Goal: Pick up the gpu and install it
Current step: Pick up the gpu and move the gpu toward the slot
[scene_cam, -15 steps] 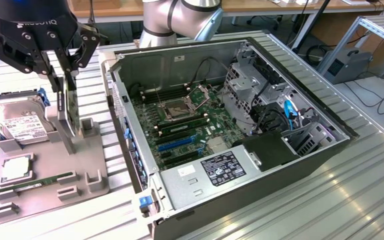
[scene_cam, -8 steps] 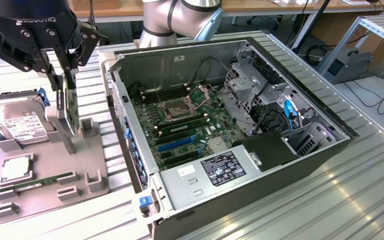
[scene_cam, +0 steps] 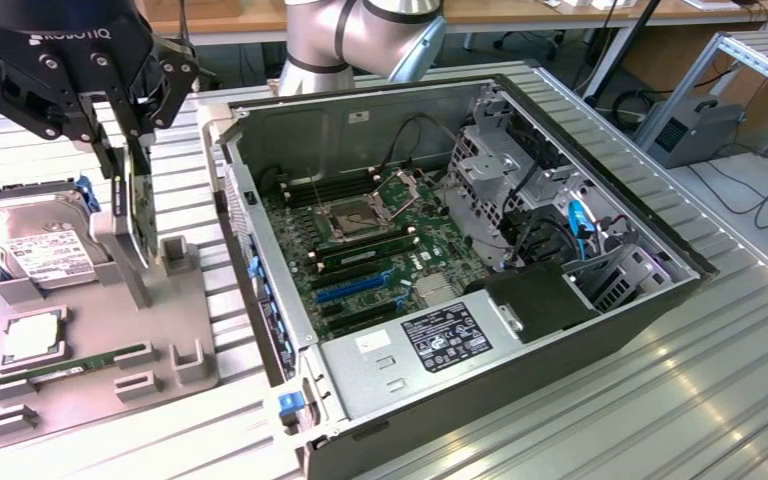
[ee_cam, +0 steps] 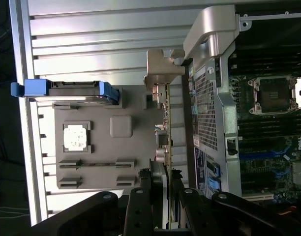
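The gpu (scene_cam: 145, 205) is a thin dark card with a green board edge, standing upright on edge over the grey parts holder (scene_cam: 171, 335) at the exterior view's left. My gripper (scene_cam: 128, 135) comes down on it from above, its two black fingers shut on the card's top. In the wrist view the gpu (ee_cam: 166, 128) runs edge-on away from my gripper (ee_cam: 163, 199), with its silver bracket (ee_cam: 163, 69) at the far end. I cannot tell whether the card's lower edge still touches the holder. The open computer case (scene_cam: 272, 300) lies just beside it, motherboard (scene_cam: 377, 265) exposed.
On the holder (ee_cam: 104, 147) sit a silver hard drive (scene_cam: 37, 245) in a blue carrier, a processor chip (scene_cam: 31, 338) and a green memory stick (scene_cam: 71, 366). The case's perforated side wall (ee_cam: 209, 98) stands close to the card. Blue expansion slots (scene_cam: 351, 290) show on the motherboard.
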Motion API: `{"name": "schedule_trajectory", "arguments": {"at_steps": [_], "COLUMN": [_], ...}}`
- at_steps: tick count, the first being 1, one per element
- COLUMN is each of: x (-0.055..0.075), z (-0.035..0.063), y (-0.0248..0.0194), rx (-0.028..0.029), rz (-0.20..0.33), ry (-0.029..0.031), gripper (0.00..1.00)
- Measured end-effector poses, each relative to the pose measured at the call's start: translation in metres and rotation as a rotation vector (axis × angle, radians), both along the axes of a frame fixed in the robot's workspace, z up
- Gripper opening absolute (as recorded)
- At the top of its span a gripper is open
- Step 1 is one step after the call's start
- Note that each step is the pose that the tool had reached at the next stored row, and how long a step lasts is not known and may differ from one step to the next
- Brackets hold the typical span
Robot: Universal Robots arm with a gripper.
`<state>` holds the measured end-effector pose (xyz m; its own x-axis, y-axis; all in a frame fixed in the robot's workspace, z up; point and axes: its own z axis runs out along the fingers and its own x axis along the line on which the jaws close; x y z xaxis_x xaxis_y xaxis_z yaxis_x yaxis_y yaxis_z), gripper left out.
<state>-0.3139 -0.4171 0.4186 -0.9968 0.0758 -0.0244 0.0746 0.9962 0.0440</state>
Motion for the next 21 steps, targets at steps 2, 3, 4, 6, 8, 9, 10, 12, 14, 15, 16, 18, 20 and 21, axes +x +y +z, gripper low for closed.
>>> {"name": "schedule_trajectory", "arguments": {"at_steps": [2,3,4,6,8,9,10,12,14,15,16,18,20,21], "x": [0.0000,0.0000,0.0000,0.0000,0.0000,0.0000,0.0000,0.0001,0.0006,0.0011,0.0016,0.0028,0.0038,0.0043], "z": [0.0009,0.0012,0.0016,0.0020,0.0021,0.0021,0.0022,0.0023,0.0022,0.0021,0.0021,0.0022,0.0021,0.0021], "y": [0.0000,0.0000,0.0000,0.0000,0.0000,0.0000,0.0000,-0.0003,-0.0006,-0.0007,-0.0007,-0.0008,-0.0010,-0.0010], "rx": [0.0000,0.0000,0.0000,0.0001,0.0000,0.0000,0.0000,-0.0001,0.0000,0.0001,0.0001,0.0000,0.0000,0.0000], "rz": [0.000,0.000,0.000,0.000,0.000,0.000,0.000,0.000,0.000,0.000,0.000,0.000,0.000,0.000], "ry": [0.0000,-0.0001,-0.0001,-0.0001,-0.0001,0.0000,0.0000,0.0002,0.0000,-0.0001,0.0000,0.0000,-0.0001,0.0000], "gripper": [0.27,0.27,0.27,0.27,0.27,0.27,0.27,0.27,0.27,0.27,0.27,0.27,0.27,0.27]}}
